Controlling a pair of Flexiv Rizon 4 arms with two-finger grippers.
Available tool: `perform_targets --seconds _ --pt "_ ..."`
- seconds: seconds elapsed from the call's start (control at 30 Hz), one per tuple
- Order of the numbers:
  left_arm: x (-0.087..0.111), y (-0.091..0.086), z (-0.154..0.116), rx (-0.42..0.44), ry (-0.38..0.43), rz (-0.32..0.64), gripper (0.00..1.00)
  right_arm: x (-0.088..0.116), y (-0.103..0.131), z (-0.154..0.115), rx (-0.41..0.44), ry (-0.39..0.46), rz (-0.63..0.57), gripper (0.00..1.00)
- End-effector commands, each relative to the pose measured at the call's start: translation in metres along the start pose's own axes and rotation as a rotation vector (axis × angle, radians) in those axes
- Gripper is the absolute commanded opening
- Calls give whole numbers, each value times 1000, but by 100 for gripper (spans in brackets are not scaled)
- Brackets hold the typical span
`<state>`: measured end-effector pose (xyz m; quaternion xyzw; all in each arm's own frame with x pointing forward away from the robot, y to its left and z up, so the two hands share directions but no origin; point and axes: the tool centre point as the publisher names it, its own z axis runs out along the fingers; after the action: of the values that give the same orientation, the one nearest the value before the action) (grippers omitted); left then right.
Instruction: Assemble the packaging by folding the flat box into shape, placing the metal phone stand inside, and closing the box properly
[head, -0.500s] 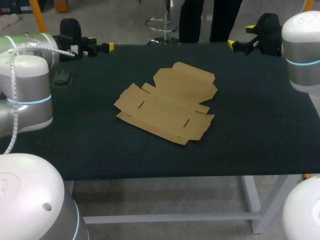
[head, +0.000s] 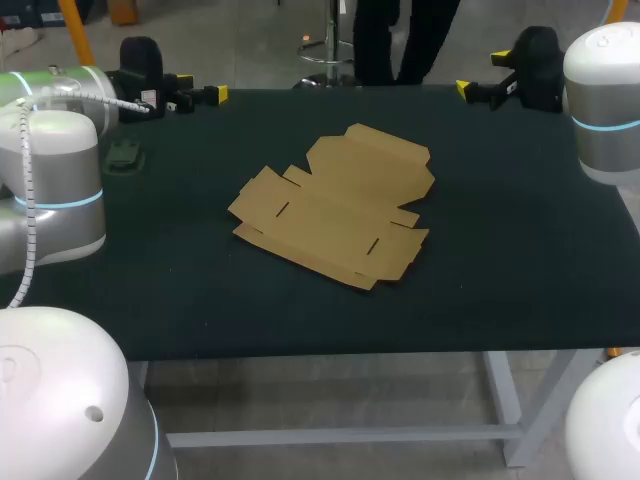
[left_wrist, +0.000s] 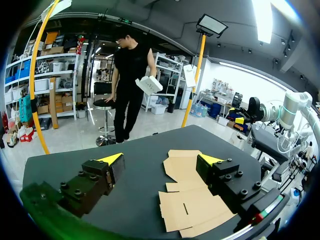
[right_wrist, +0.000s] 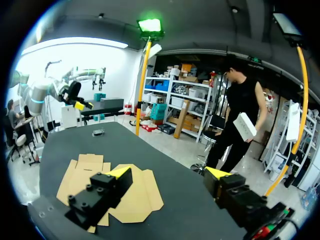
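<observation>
Flat box (head: 335, 205), creased brown cardboard with notched flaps, lies unfolded. My left gripper (left_wrist: 162, 159) and right gripper (right_wrist: 170, 172) both hang spread wide, holding nothing, beyond the box's far side and well apart from it. The table (head: 520, 250), topped in dark matte cloth, runs wide around the box to its straight edges.

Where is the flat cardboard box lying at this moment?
In the head view the flat box lies unfolded near the middle of the table, right of a small dark object.
</observation>
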<state>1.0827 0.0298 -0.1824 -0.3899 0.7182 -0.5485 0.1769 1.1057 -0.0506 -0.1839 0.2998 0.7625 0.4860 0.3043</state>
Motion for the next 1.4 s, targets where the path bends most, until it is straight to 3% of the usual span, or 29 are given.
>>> perform_targets --seconds 0.03,0.2,0.33,0.43,0.6,0.87,1.03,1.4 --pt "0 0 0 0 0 0 100 1 0 0 -2 -2 0 100" --pt "0 0 0 0 0 0 100 1 0 0 -2 -2 0 100" --pt "6 0 -3 -20 55 -37 100 6 2 1 31 0 35 100" --pt "14 0 -3 -62 18 -66 100 11 2 0 51 11 53 100" --pt "23 -5 -3 -179 -36 -177 100 16 3 -5 110 42 140 100" --pt "21 -3 -2 -352 -34 -403 100 21 -4 -16 249 119 339 100" --pt "17 4 -5 -437 -33 -490 100 23 -13 -22 302 145 415 100" --pt "30 35 -25 -582 -13 -569 100 40 -38 -48 440 178 553 100"
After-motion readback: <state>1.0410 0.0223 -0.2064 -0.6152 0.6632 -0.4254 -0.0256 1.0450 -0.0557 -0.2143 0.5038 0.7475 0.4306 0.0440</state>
